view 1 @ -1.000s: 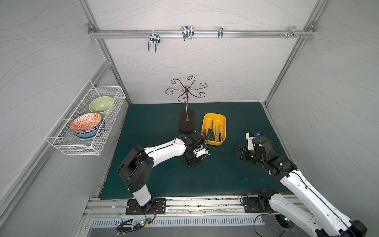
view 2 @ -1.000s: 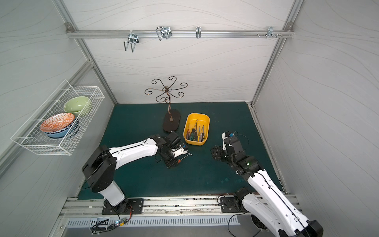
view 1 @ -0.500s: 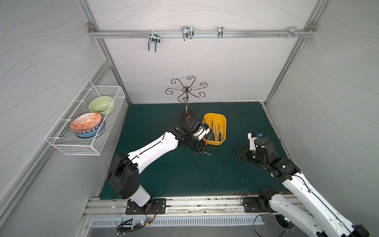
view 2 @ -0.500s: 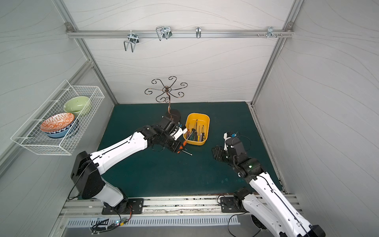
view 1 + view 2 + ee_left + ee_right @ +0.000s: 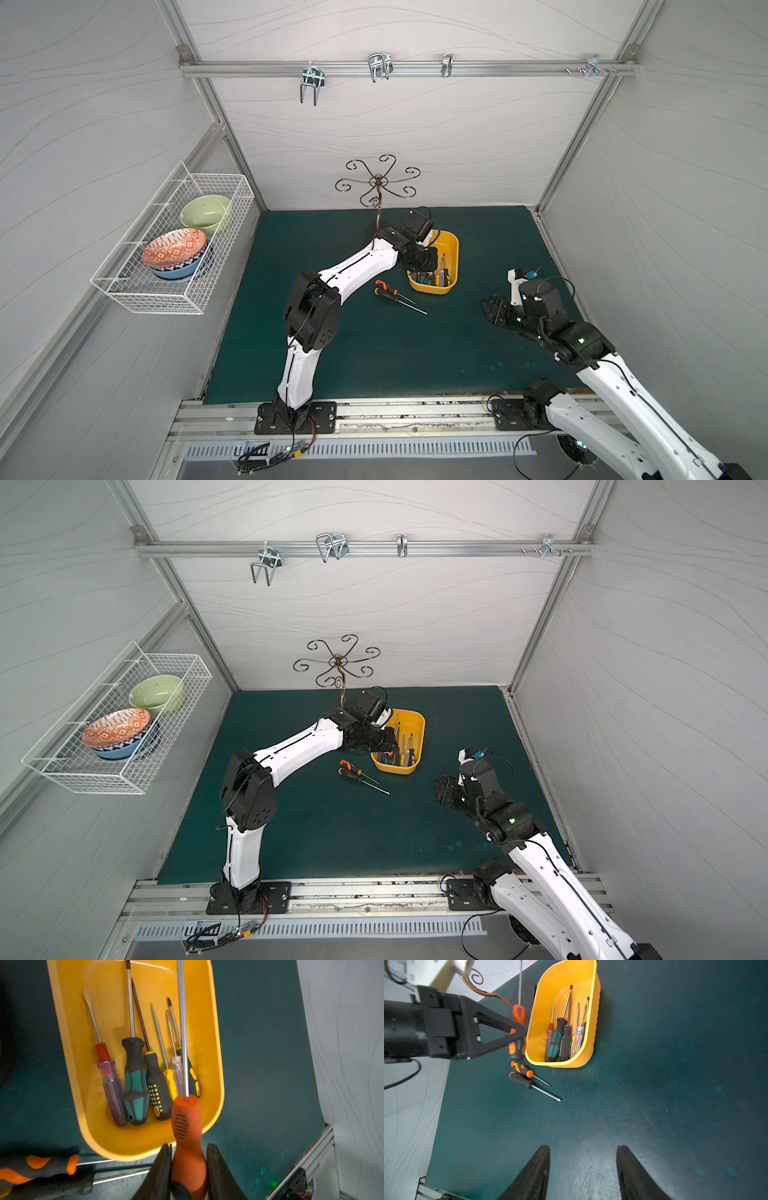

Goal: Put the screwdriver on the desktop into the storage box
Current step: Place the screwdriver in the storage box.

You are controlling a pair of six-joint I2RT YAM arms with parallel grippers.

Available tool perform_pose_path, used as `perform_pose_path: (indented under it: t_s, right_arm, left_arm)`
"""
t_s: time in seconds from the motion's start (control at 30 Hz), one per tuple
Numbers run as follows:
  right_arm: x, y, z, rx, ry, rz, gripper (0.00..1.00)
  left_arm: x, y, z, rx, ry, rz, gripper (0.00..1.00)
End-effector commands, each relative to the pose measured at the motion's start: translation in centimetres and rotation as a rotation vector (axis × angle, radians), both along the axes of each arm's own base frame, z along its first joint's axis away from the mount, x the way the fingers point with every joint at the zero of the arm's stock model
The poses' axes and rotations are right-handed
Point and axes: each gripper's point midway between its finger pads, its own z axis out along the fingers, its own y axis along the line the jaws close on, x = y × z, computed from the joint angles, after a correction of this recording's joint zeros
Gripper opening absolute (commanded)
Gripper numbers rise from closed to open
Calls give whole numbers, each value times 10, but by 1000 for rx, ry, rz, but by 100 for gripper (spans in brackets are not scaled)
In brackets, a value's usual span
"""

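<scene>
Grip: left hand (image 5: 189,1151) clamped on the orange-handled screwdriver (image 5: 187,1122), shaft pointing straight ahead of it, raised above the near rim of the yellow storage box (image 5: 124,1147). Likely lined up so to drop parallel with the stored screwdrivers (image 5: 136,1084). Two lie on the worktop (image 5: 675,1084) just beside that hand: orange-black screwdriver (image 5: 522,1068), black screwdriver (image 5: 521,1080). Right hand (image 5: 583,1153): jaws apart, empty, well away from the box, probably parked out of the way.

Bright, even light casts soft shadows; both top views bow at the edges, and the left gripper (image 5: 189,1147) blurs close-up.
</scene>
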Motion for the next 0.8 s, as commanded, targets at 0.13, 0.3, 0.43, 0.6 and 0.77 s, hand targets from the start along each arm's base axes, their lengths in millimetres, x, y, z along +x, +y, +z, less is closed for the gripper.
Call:
perform_pose_path:
  t_s: [0.13, 0.3, 0.43, 0.6, 0.77]
  right_arm:
    - [2, 5, 9, 27, 5, 6, 55]
    - [3, 4, 10, 11, 5, 14, 55]
    - [3, 2, 9, 4, 5, 11, 55]
    - [4, 3, 8, 9, 9, 12, 55]
    - [5, 4, 9, 12, 10, 14, 55]
  left_arm:
    - [35, -27, -16, -7, -1, 94, 0]
    - [39, -32, -39, 61, 8, 93, 0]
    - [31, -32, -56, 131, 18, 53, 0]
    - [22, -33, -62, 184, 0, 4, 8]
    - [22, -34, -60, 192, -11, -28, 39]
